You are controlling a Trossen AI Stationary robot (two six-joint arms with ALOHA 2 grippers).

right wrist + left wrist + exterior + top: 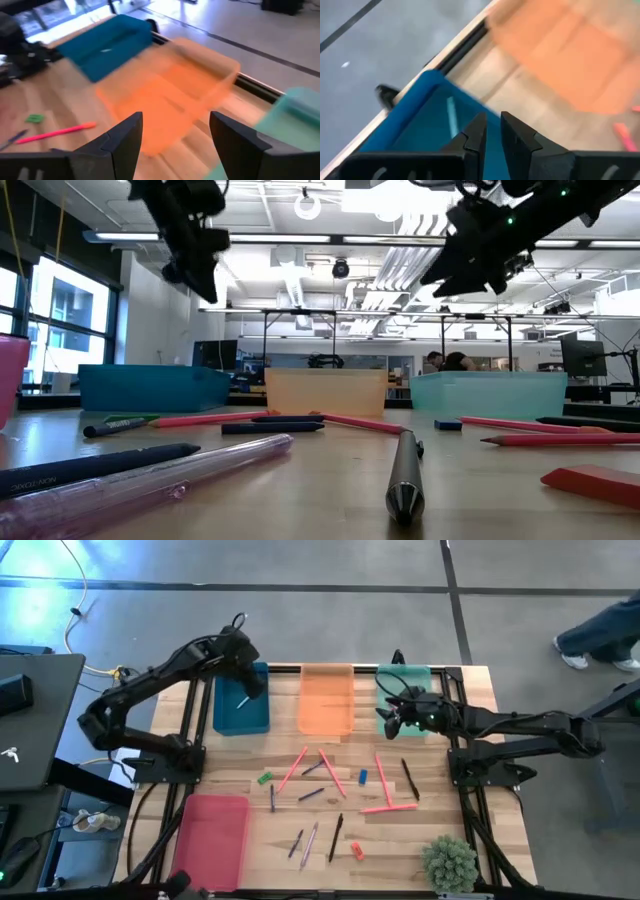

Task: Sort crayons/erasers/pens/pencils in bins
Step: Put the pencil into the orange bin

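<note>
Teal plastic formed the bin (240,700) under the left gripper (243,658) in the high view; a thin stick (242,701) lay inside it, so this was judged the drop-off step for that item. The right gripper (392,718) hovered over the left edge of the mint bin (404,688). The remaining sticks and a green eraser (264,779) lay on the table (400,840) nearer the front.

In the low view, both arms hung well above the bins.

In the left wrist view, the fingers (475,137) stood slightly apart and empty, the stick (451,116) lying in the bin beyond them.

In the right wrist view, the fingers (127,137) were spread wide, holding nothing, above the left edge of the mint bin.
</note>
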